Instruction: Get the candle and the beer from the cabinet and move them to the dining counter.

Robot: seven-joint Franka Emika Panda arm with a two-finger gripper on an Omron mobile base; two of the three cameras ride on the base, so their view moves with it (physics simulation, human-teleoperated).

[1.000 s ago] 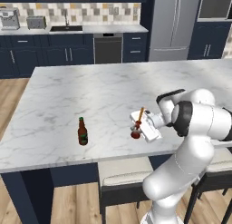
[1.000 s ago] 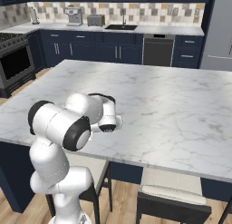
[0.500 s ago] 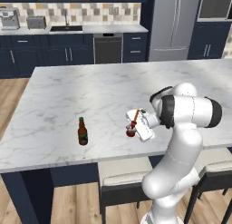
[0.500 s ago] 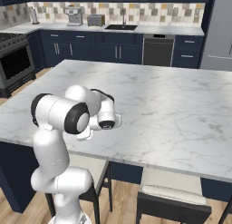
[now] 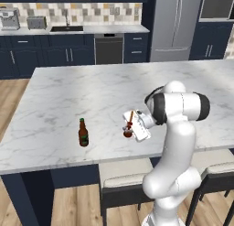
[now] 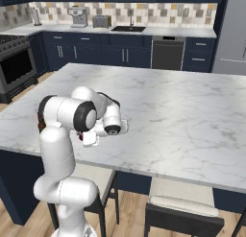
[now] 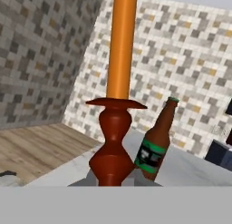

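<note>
i'm seeing pale stools [image 5: 125,181] sitting under the near edge, a steel fridge [image 5: 172,26] standing at the back wall, a dishwasher [image 6: 167,53] beside the sink [image 6: 128,29], and a black oven [image 6: 17,68] on the left.

The beer [image 5: 83,132] stands upright on the dining counter [image 5: 91,92], near its front edge. The candle [image 5: 129,127] is to its right, apart from it, just above the countertop. Stools [image 5: 122,181] sit below that front edge, under the counter.
</note>
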